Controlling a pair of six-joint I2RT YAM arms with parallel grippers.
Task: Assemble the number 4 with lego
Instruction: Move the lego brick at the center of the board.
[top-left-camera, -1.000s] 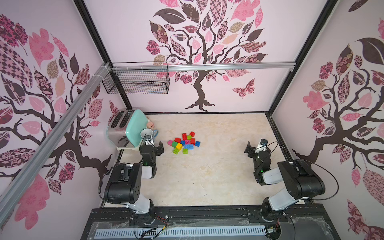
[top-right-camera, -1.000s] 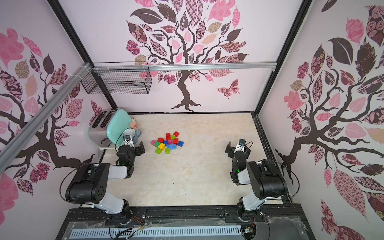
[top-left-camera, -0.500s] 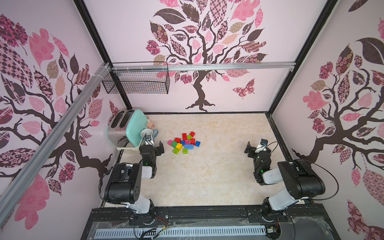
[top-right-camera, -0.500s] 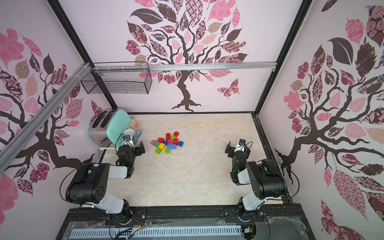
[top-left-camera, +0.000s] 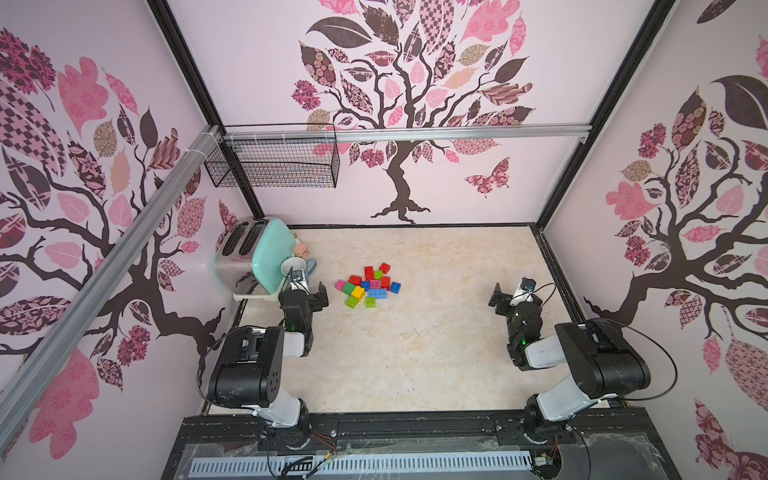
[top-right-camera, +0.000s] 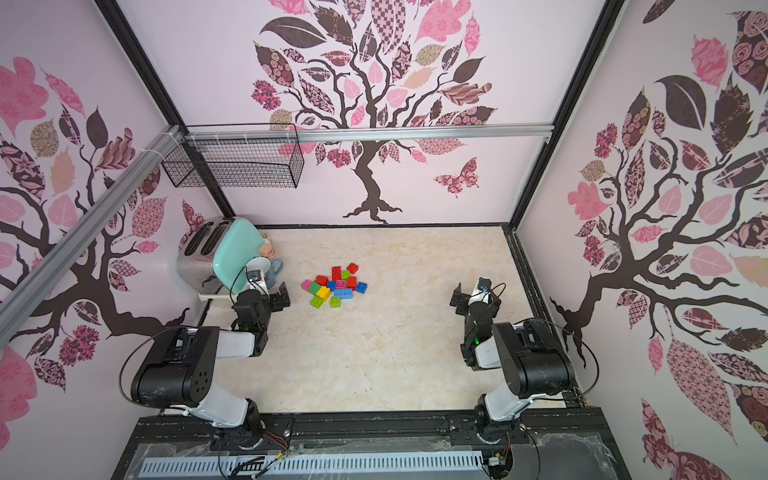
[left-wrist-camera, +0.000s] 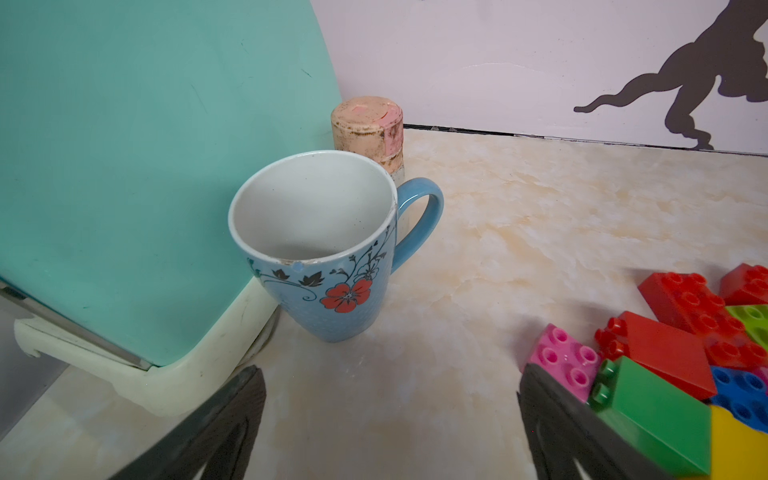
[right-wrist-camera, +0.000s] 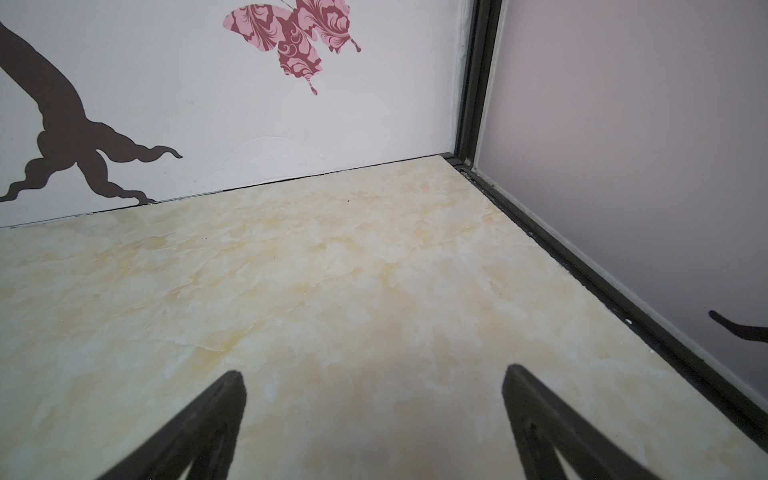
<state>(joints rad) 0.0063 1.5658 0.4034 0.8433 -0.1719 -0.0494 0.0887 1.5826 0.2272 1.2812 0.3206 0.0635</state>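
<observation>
Noting first what you can't read: the lego (top-left-camera: 368, 286) lies in one loose heap on the table (top-left-camera: 415, 353), with bricks overlapping, so no count is sure. In the left wrist view the heap runs off the frame's edge, and one dark finger (left-wrist-camera: 557, 415) covers a corner of the pink brick (left-wrist-camera: 561, 357). In both top views the left wrist hides part of the mug (top-left-camera: 296, 266). The small capped jar (left-wrist-camera: 368, 129) is half behind the mug's rim.

Your left gripper (top-left-camera: 305, 293) sits low between mug and heap, forearm folded back, jaws spread wide, holding nothing. Your right gripper (top-left-camera: 515, 297) is well apart from the bricks, near the right wall, and likewise wide and empty-handed over tabletop.

The mug stands upright beside the teal plate (left-wrist-camera: 145, 166), which leans on the toaster (top-left-camera: 237, 249); the mug's white inside and blue outside both show. A wire basket (top-left-camera: 274, 162) hangs at the back rail, and only wall decal shows through its mesh.
</observation>
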